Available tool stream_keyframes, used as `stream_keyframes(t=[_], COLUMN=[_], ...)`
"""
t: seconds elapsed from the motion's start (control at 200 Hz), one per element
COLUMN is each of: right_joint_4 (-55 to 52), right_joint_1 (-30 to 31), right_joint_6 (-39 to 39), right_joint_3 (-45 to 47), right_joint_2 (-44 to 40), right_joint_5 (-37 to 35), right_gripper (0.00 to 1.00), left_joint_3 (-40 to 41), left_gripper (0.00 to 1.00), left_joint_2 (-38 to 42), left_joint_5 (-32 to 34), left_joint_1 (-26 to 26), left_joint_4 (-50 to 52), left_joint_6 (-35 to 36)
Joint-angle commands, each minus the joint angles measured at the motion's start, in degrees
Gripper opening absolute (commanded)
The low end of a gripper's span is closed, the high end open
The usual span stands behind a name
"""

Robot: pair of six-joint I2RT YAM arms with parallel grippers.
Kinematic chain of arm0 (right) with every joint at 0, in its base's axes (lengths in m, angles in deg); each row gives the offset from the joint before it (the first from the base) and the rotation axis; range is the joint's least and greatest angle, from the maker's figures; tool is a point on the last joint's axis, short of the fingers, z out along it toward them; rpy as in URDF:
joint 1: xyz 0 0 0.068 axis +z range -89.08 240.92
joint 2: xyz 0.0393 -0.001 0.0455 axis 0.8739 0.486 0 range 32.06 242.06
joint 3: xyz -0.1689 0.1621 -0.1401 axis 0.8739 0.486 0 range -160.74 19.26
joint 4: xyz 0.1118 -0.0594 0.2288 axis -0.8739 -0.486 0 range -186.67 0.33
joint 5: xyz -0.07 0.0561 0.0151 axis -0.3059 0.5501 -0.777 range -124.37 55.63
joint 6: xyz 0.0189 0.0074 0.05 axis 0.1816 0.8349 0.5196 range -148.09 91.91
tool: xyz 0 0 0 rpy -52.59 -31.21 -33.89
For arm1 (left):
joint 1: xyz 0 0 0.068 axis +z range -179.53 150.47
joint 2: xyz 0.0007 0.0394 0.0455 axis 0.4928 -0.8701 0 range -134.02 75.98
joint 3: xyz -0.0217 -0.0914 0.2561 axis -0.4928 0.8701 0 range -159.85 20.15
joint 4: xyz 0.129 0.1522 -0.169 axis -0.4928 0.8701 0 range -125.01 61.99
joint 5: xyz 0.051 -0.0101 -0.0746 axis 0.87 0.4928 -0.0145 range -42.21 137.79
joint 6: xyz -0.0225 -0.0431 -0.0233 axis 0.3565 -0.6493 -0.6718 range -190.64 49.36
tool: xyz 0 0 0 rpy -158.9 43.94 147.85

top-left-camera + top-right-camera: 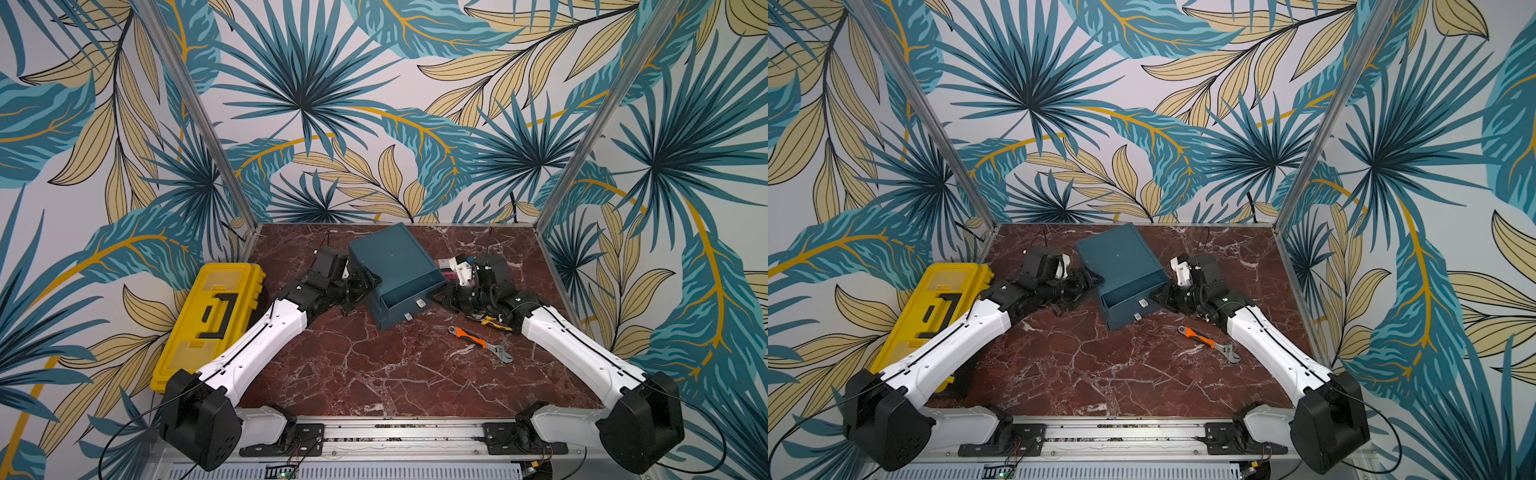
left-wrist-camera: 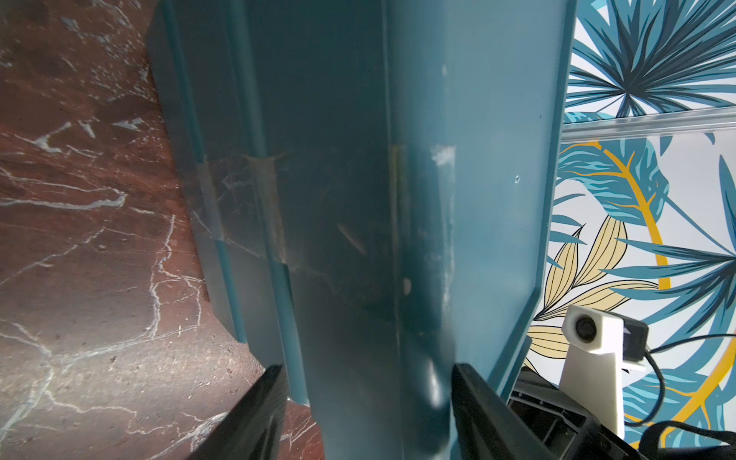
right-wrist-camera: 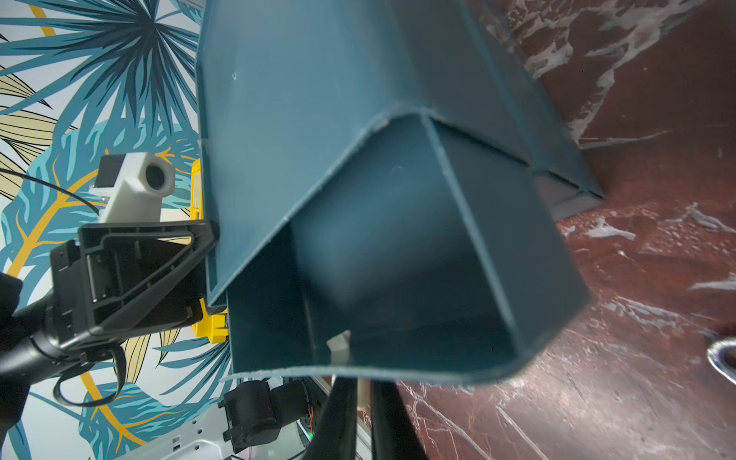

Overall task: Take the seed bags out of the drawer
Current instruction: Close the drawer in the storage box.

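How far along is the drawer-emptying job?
Seemingly done: the drawer is pulled out and looks empty, no seed bags inside. In hand: the left end effector is open at the teal cabinet's side; the right end effector is closing on the drawer's rim. Left: unclear; something pink behind the right arm may be the bags, too hidden to tell.

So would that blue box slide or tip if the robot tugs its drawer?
Probably, left alone: the blue box looks thin-walled and hollow, so likely light, and the marble table looks smooth. The left hand is at its side but not clamped yet; a grip there should steady it. Its walls look stiff, not floppy.
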Motion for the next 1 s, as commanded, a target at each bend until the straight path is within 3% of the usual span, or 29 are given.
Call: stream_keyframes(t=[0.0, 0.581, 0.866, 0.997], right_joint_4=[5.96, 13.54, 13.08, 13.11], right_joint_1=[0.95, 3.61, 4.28, 4.53], right_joint_6=[2.26, 7.61, 8.02, 8.97], right_joint_3=[-1.54, -3.06, 1.23, 6.31], right_joint_2=[2.36, 7.92, 3.68, -0.35], right_joint_5=[-1.83, -5.95, -7.64, -8.79], right_gripper=[0.11, 0.08, 0.08, 0.17], left_joint_3=[0.50, -4.41, -6.07, -7.06], left_gripper=[0.69, 0.79, 0.73, 0.69], left_joint_2=[-1.07, -3.13, -4.31, -5.44], left_joint_5=[0.54, 0.23, -0.87, -1.82], left_joint_1=[0.10, 0.29, 1.00, 1.37], left_joint_4=[4.45, 6.52, 5.42, 4.37], left_joint_6=[0.78, 3.09, 3.91, 3.96])
